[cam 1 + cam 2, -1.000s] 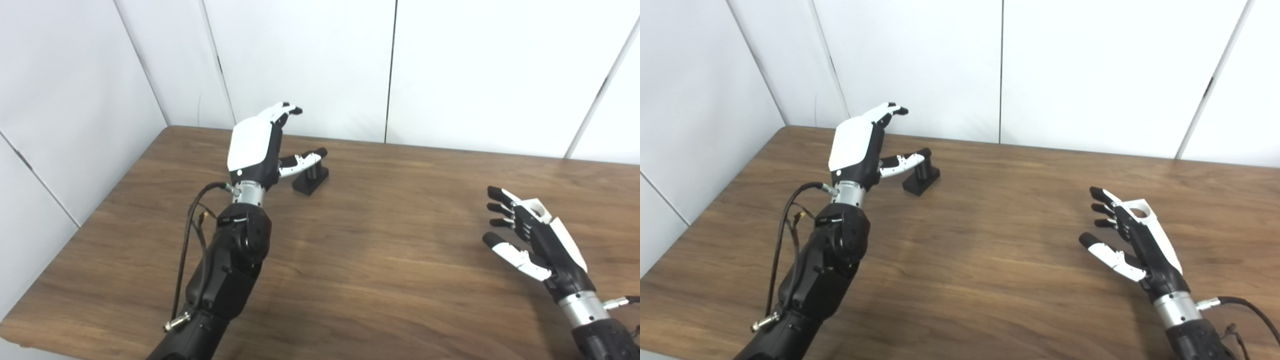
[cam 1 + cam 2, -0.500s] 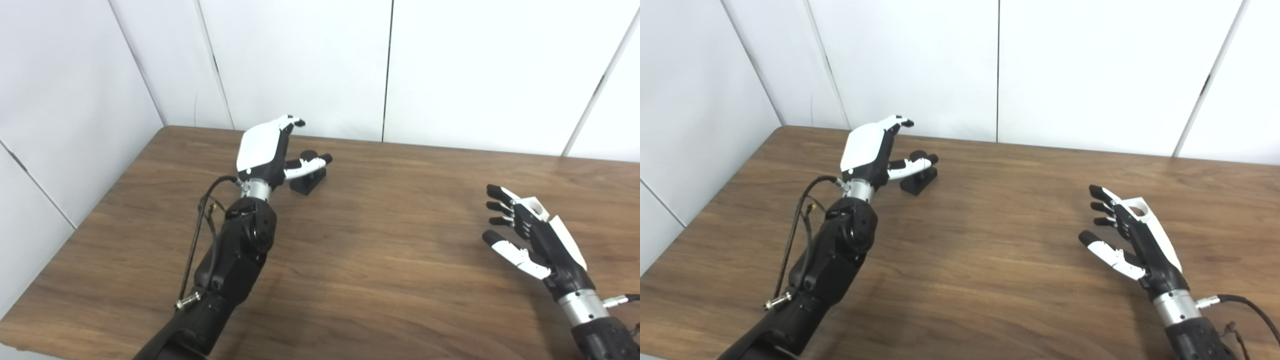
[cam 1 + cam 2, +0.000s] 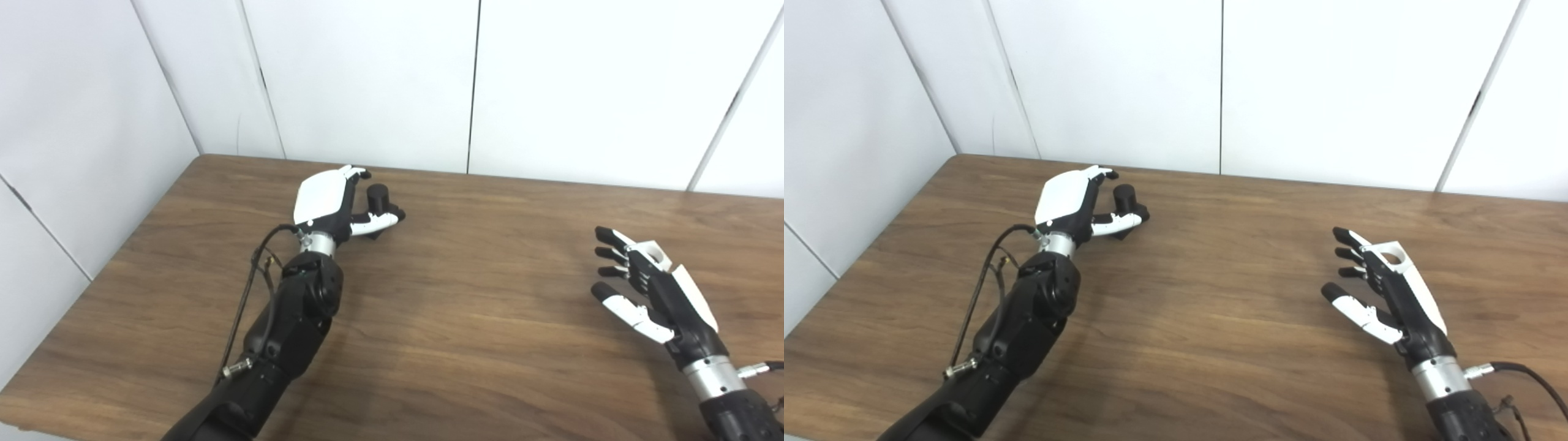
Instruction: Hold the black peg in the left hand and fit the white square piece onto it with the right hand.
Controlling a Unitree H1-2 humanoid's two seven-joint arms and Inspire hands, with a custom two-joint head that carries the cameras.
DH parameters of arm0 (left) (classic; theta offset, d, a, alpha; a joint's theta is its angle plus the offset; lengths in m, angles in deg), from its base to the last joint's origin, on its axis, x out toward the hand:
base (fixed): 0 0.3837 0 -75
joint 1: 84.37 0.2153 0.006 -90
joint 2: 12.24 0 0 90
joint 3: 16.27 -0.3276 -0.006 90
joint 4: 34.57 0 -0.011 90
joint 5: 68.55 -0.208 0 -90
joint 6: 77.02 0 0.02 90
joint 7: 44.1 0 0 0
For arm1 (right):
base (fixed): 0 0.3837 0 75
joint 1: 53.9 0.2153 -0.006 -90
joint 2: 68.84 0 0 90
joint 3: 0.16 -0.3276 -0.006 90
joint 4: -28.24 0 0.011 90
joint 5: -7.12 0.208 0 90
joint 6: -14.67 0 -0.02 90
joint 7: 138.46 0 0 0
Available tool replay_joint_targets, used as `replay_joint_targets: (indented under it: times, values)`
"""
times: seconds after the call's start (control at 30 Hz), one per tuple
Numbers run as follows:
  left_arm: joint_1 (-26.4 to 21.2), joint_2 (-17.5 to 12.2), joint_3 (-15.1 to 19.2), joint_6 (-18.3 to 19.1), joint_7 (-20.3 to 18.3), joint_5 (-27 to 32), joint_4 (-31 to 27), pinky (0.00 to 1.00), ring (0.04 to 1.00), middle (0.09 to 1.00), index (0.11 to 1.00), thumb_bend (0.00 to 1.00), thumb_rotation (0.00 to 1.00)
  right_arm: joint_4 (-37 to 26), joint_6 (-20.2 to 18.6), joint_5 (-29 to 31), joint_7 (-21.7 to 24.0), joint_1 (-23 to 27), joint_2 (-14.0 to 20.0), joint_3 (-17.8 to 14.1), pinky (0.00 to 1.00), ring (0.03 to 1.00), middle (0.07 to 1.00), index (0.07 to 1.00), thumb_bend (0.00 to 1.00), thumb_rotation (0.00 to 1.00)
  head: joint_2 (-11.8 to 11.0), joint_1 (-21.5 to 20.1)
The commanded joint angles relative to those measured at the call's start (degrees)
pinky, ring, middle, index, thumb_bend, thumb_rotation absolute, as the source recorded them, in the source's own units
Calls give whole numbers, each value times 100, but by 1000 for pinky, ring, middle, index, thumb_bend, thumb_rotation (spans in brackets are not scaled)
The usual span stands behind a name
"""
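one black peg (image 3: 378, 197) stands upright on the wooden table (image 3: 465, 318), in the upper left of centre of the frame, near the table's far edge. its round post shows clearly; its base is mostly hidden behind the thumb of the left hand (image 3: 334, 202). that hand sits just to the left of the peg with its white back turned up, its fingers (image 3: 1107, 174) curling over behind the post and the thumb reaching across in front of the base. the fingers and thumb lie around the peg, but from these two views it is not clear whether they actually press on it, so i cannot tell if the grasp is closed. the peg appears to rest on the table.

the right hand (image 3: 1375, 288) is in the lower right of the frame, well apart from the peg, hovering over the table with palm facing left and its fingers spread and slightly bent. it holds the white square piece with the round hole.

two arms are in view, one from each lower corner; the left one is dark with a loose cable (image 3: 245, 306) looping along it. behind the table stand plain white wall panels (image 3: 367, 79) with dark seams between them.
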Motion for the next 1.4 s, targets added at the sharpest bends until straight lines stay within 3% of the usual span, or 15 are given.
replay_joint_targets:
  times: [0.0, 0.37, 0.83, 1.1, 1.37]
  values:
    - [-294, -150, -14, 52, 122, -137, -71, 831, 891, 905, 787, 857, 653, -188, 113, 11, -50, 144, 48, -57, 761, 866, 910, 899, 657, 703, 1, 1]
    - [-315, -168, -135, 144, 270, -155, 241, 853, 901, 912, 783, 862, 635, -221, 51, 31, -41, 126, 80, -89, 768, 868, 912, 898, 652, 696, 8, 3]
    - [-367, -164, -152, -116, 694, -9, 813, 824, 878, 885, 748, 847, 613, -280, 28, -12, -48, 97, 100, -114, 765, 854, 904, 881, 640, 693, 37, -15]
    - [-440, -73, 22, -652, 1184, 425, 1298, 783, 826, 842, 679, 798, 509, -346, -54, -16, -25, 79, 81, -96, 773, 855, 903, 880, 638, 698, 59, -34]
    - [-493, 36, 163, -944, 1282, 894, 1545, 716, 804, 818, 650, 771, 460, -376, -45, -58, -38, 90, 59, -77, 757, 859, 904, 880, 632, 700, 75, -87]
